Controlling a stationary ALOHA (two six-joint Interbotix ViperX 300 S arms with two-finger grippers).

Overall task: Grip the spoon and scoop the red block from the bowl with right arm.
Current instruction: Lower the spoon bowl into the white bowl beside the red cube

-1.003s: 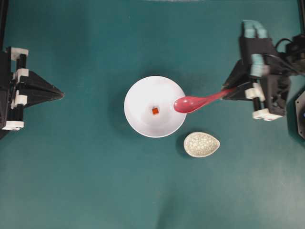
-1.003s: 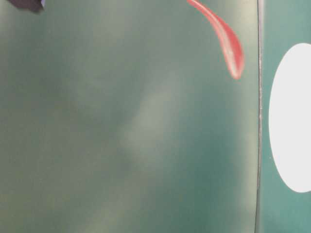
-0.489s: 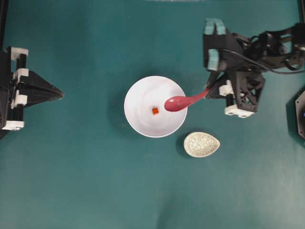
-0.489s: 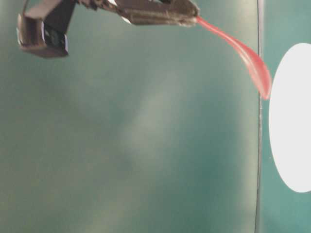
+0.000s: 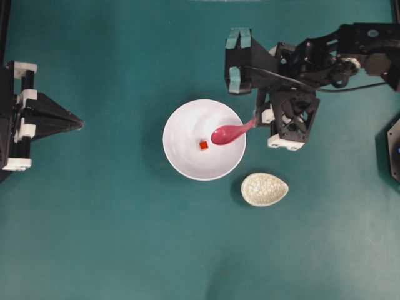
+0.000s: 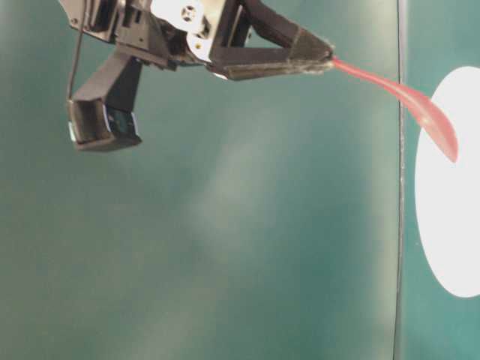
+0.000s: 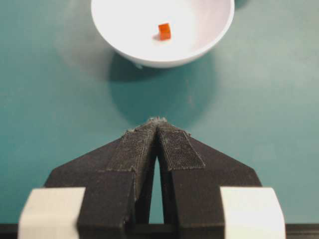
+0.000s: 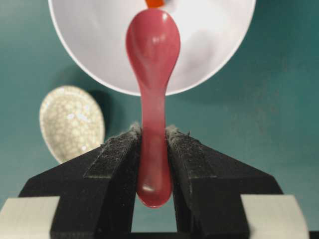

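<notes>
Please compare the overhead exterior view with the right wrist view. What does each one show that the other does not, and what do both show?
Only the overhead view shows the left gripper, shut and apart from the bowl, and the whole red block.

Only the right wrist view shows the right gripper closed on the spoon handle from close up.

Both show the spoon's scoop over the bowl near the block, and the speckled spoon rest beside the bowl.

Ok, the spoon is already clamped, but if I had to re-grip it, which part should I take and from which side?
Take the spoon by its straight handle near the tail end, where the right gripper pinches it now, coming from the side away from the bowl. The handle is narrow and fits between the pads; the oval scoop is wide and must stay free to reach the red block.
</notes>
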